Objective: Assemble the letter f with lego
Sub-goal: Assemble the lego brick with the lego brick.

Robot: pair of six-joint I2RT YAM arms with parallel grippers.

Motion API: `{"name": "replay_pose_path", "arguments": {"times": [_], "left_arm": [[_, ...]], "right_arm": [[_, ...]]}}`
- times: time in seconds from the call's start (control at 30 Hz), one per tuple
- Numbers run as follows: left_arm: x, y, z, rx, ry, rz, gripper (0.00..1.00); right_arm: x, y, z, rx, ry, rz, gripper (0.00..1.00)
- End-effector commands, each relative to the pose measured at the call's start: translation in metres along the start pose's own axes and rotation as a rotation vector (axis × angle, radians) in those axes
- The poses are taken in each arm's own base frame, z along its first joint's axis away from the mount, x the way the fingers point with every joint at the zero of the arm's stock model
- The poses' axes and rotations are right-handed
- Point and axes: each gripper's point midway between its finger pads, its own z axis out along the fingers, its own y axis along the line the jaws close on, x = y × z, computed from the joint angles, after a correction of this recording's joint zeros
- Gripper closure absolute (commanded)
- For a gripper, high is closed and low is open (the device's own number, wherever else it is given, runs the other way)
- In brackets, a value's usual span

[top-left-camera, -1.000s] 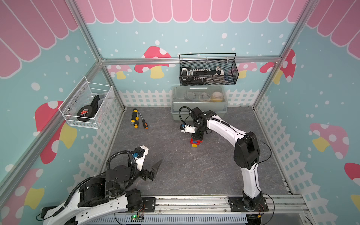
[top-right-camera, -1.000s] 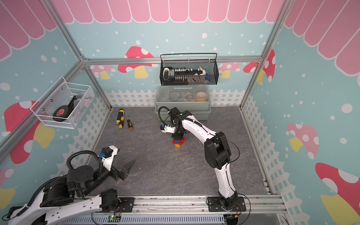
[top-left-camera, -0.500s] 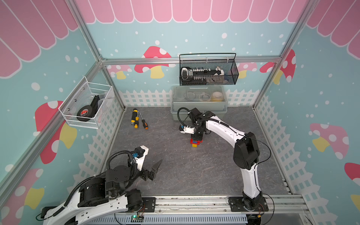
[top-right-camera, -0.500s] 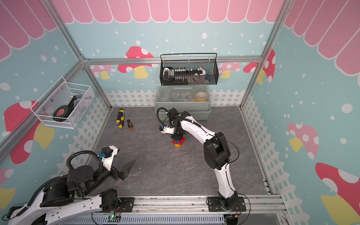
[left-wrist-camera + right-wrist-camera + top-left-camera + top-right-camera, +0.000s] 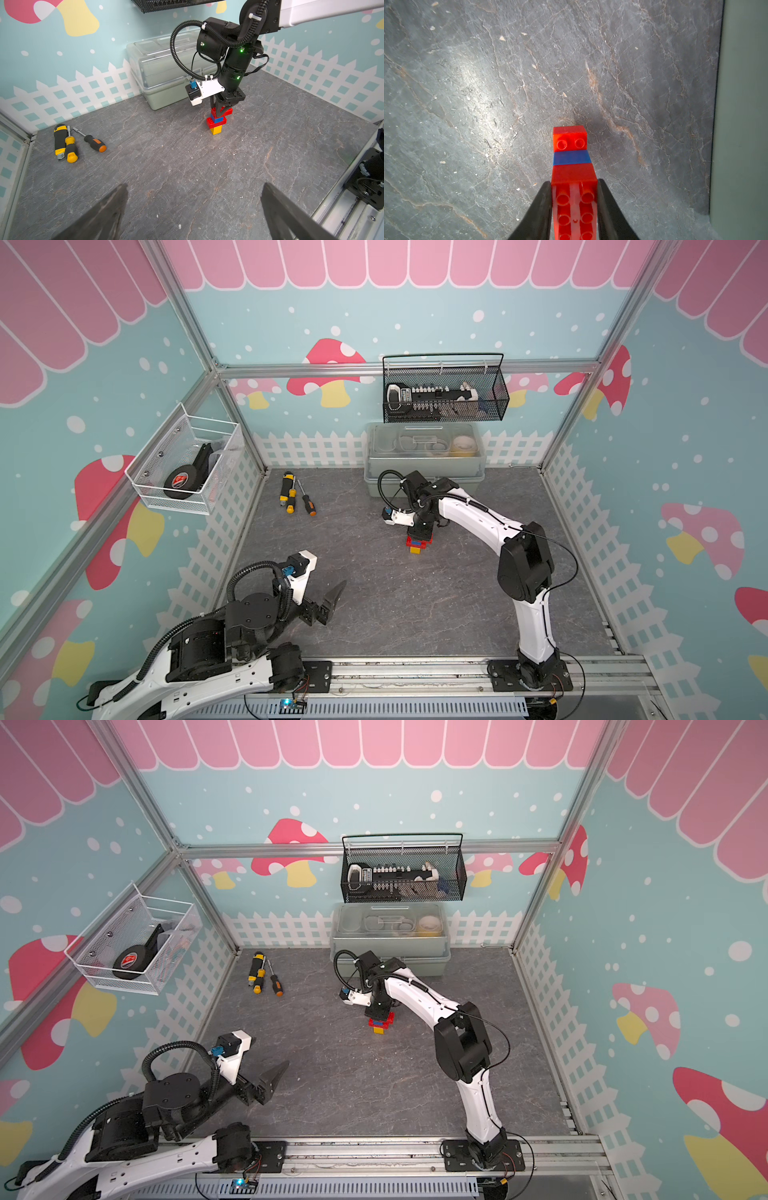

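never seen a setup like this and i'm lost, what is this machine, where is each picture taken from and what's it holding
These are two robot arms mounted on a rail, each ending in a two-fingered gripper. Two pictures look down from overhead and are nearly alike. The other two come from a camera on each arm's wrist.

On the grey table lie some screwdrivers, a plastic box and a small Lego stack. From the bottom it goes yellow brick, lower red brick, blue brick, top red brick.

The right gripper reaches down, with its fingers against both sides of the top red brick. The left gripper is open and empty.
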Motion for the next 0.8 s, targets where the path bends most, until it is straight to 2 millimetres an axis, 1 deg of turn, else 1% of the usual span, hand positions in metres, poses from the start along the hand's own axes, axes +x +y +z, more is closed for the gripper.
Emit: {"name": "replay_pose_path", "arguments": {"times": [0.0,0.2,0.3,0.4,0.57,0.6,0.7,0.77], "left_arm": [[0.004,0.003,-0.001,-0.01,0.009,-0.009,0.01],[0.004,0.003,-0.002,-0.009,0.008,-0.01,0.01],[0.004,0.003,-0.002,-0.01,0.008,-0.01,0.01],[0.004,0.003,-0.002,-0.009,0.008,-0.01,0.01],[0.004,0.003,-0.001,-0.009,0.01,-0.009,0.01],[0.004,0.003,-0.001,-0.01,0.01,-0.01,0.01],[0.004,0.003,-0.001,-0.01,0.011,-0.008,0.01],[0.005,0.003,-0.001,-0.011,0.011,-0.008,0.01]], "right_arm": [[0.013,0.005,0.01,-0.012,0.05,0.003,0.64],[0.008,0.001,-0.001,0.006,0.005,0.011,0.56],[0.005,0.0,-0.009,0.005,-0.03,0.021,0.53],[0.0,0.001,-0.019,0.004,-0.083,0.029,0.47],[-0.008,0.001,-0.041,0.008,-0.212,0.055,0.4],[-0.01,0.001,-0.054,0.018,-0.261,0.061,0.39],[-0.009,0.004,-0.072,0.013,-0.376,0.097,0.38],[-0.005,0.008,-0.08,0.01,-0.447,0.118,0.37]]}}
